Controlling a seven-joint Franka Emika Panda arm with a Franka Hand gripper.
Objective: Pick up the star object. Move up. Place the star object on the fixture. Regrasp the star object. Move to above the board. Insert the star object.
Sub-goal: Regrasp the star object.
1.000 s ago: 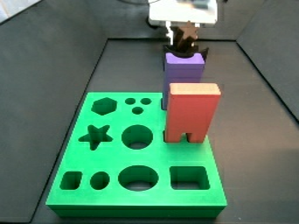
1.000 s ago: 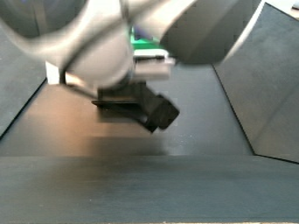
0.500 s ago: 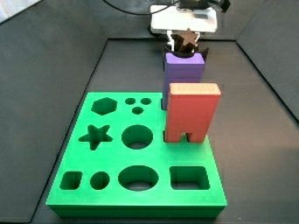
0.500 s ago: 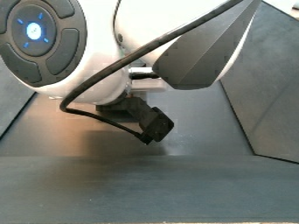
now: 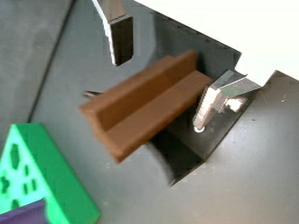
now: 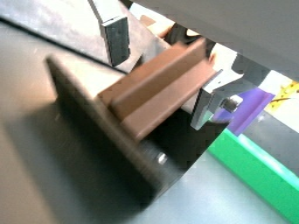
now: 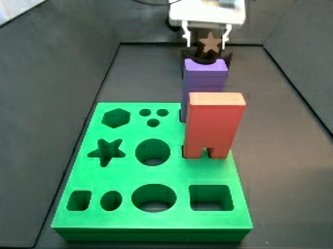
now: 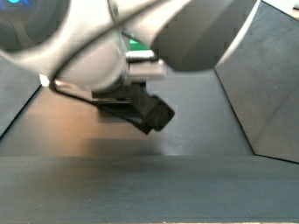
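Hand [image 7: 207, 41]: risen slightly since half a second ago, above the black fixture [image 7: 204, 78] at the table's far end. Star object [image 5: 146, 103]: between the silver fingers [image 5: 215, 101] (brown, ridged). No legible writing.

Matt wood-brown star object [image 5: 149, 103] between the end effector [image 5: 163, 74] and its brushed silver metal fingers [image 5: 214, 98].

Your gripper [image 7: 207, 43] hangs just above the black fixture, silver plate fingers [image 5: 119, 35] spread either side of the wood-brown star prism [image 5: 146, 102], jaws not visibly pressing it.
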